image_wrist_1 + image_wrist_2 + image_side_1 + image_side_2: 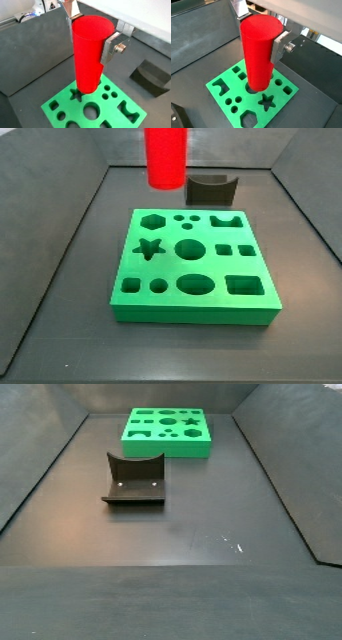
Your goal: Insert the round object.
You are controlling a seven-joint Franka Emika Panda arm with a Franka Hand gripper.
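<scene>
1. The round object (89, 52), a smooth bright red cylinder with a flat round top, is seen upright in both wrist views (260, 50), and in a side view (164, 156) its lower part is shown hanging in the air above the far edge of the green block (194, 268).

2. The cylinder is gripped near its upper end by the gripper (90, 32); one silver finger plate (111, 46) is pressed flat against its side, and the fingers are spread only as far as the cylinder's width, clamped on it.

3. In both wrist views the cylinder's lower end is lined up over the green block (251, 95), close to the star-shaped hole (268, 102) and a round hole (91, 111); whether the end touches the block cannot be told from those views, while a side view shows it clear of the block.

4. The green block is laid flat on the dark desk (80, 328), and its top is cut with holes of several shapes: a hexagon, a star, circles, squares and an oval.

5. A dark grey block with a curved notch (211, 189) is set on the desk just behind the green block in a side view.

6. In a side view (135, 478) the fixture is seen standing well apart from the green block (167, 430), nearer the camera.
</scene>
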